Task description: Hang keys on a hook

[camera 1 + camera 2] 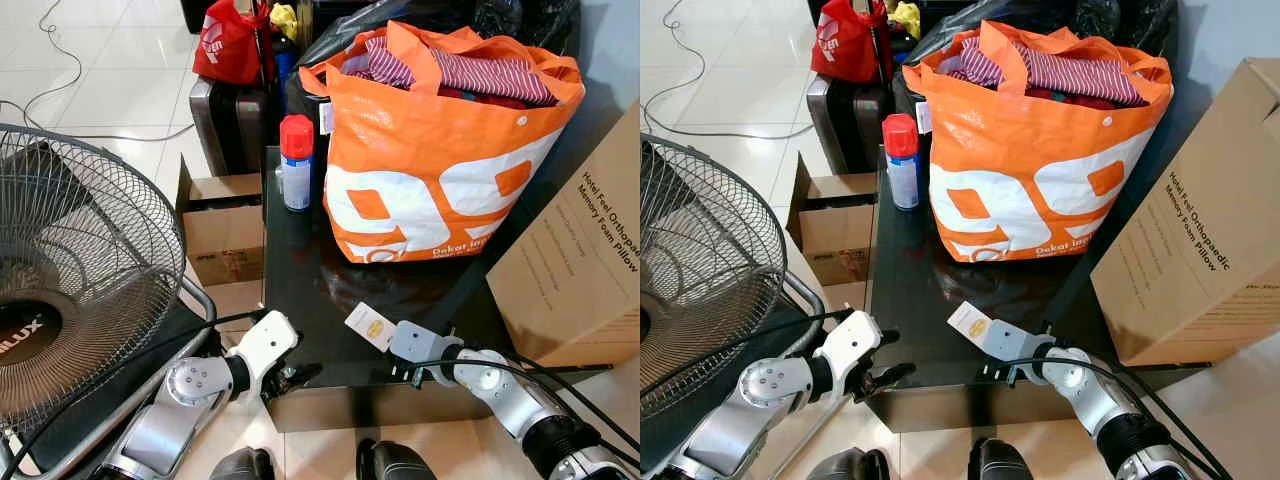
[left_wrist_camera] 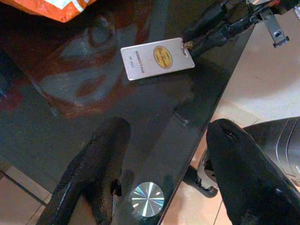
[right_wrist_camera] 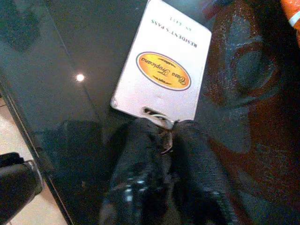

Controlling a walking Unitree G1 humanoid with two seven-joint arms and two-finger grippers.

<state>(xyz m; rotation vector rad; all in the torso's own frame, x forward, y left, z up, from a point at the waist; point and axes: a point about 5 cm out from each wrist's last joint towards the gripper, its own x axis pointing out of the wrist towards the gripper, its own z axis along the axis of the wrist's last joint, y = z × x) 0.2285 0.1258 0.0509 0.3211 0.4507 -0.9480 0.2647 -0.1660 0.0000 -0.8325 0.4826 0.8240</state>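
At the near edge of the black glass counter [image 1: 300,300], the right gripper [image 3: 161,140] comes in from about 5 o'clock with its fingers [image 3: 136,164] pressed together on the slotted end of a white pass card [image 3: 164,75], pinching the small ring threaded through it. The card reads "Resident's Pass" and bears a yellow oval badge; it lies flat on the glass at roughly 6 o'clock in the head views, just inside the front edge. Whether keys hang from the ring cannot be told, since the fingers cover that end.

The left gripper [image 2: 164,164] sits at about 7 o'clock, at the counter's near left corner. Its two fingers [image 2: 98,154] are spread wide apart and hold nothing, one over the glass and one past the edge above the tiled floor [image 1: 130,60].

Farther back, toward 12 o'clock, a large orange shopping bag [image 1: 440,170] with white lettering stands on the counter, stuffed full of folded clothes, with red-and-white striped fabric [image 1: 480,75] showing at the top. Just to its left, at 11 o'clock, stands a spray can [image 1: 296,160] with a red cap.

At 9 o'clock a wire fan guard [image 1: 70,270] fills the side. Beside the counter at 10 o'clock sits an open brown carton [image 1: 225,230]; its contents are not visible. At 3 o'clock leans a cardboard pillow box [image 1: 580,260]. Beyond, at 11 o'clock, a dark suitcase [image 1: 225,120] stands with a red bag [image 1: 225,45] on top.
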